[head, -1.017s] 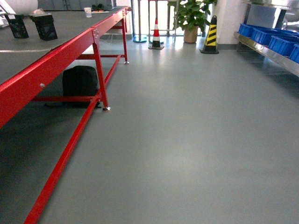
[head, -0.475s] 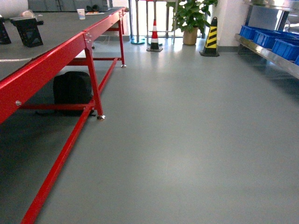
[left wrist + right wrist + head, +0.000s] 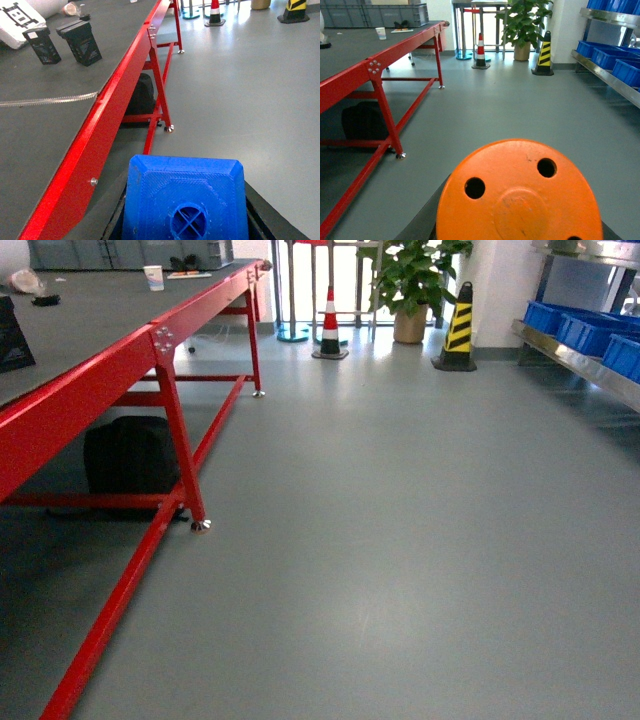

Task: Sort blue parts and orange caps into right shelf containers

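In the left wrist view a blue part (image 3: 185,192) with a round cross-ribbed hole fills the bottom of the frame. My left gripper (image 3: 187,222) is shut on it, dark fingers (image 3: 116,220) showing on either side. In the right wrist view my right gripper (image 3: 517,225) is shut on an orange cap (image 3: 520,195) whose flat top has small holes. The right shelf (image 3: 585,365), a steel rack, runs along the right wall and carries blue containers (image 3: 590,332); it shows in the right wrist view too, with the shelf (image 3: 610,77) under the containers (image 3: 600,55). Neither gripper shows in the head view.
A long red-framed table (image 3: 100,380) runs along the left, with a black bag (image 3: 130,455) under it and black boxes (image 3: 80,42) on top. Ahead stand a red-white cone (image 3: 329,325), a yellow-black cone (image 3: 459,330) and a potted plant (image 3: 410,285). Grey floor lies between table and shelf.
The head view has rolled forward along the table: the table leg and black bag have come nearer and slid left, and the cones and plant look slightly larger.
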{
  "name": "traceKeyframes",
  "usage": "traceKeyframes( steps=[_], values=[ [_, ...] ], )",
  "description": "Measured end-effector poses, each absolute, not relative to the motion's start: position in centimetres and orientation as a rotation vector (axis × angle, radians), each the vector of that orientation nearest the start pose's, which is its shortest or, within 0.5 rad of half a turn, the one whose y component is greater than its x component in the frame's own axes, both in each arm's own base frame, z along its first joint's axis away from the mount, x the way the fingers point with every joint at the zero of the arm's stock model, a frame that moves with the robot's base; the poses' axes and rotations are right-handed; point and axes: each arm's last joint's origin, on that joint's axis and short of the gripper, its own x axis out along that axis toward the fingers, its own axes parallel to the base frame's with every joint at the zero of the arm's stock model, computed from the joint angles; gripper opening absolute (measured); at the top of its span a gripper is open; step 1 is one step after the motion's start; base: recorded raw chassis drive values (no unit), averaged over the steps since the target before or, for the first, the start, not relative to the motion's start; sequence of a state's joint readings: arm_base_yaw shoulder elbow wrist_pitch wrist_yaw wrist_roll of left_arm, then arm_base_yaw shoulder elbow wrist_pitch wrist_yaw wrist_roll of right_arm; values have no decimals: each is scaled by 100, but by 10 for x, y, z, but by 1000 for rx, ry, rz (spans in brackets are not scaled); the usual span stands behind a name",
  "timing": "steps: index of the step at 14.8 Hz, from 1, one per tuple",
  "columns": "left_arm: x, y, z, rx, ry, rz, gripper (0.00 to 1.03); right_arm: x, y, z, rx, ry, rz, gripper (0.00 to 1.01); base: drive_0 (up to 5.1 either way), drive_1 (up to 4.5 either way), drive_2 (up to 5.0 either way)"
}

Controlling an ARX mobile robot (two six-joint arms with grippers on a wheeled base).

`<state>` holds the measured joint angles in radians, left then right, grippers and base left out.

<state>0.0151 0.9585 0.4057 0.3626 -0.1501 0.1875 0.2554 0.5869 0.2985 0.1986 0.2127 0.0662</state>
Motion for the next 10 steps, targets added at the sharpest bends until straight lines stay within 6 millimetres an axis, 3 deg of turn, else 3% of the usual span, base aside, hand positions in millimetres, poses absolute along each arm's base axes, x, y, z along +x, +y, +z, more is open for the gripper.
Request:
traceKeyframes(
  steps=[10],
  values=[
    [203, 7, 224, 199, 199, 147, 44, 144, 31, 229, 45, 88, 39, 44, 0, 430, -431]
  ],
)
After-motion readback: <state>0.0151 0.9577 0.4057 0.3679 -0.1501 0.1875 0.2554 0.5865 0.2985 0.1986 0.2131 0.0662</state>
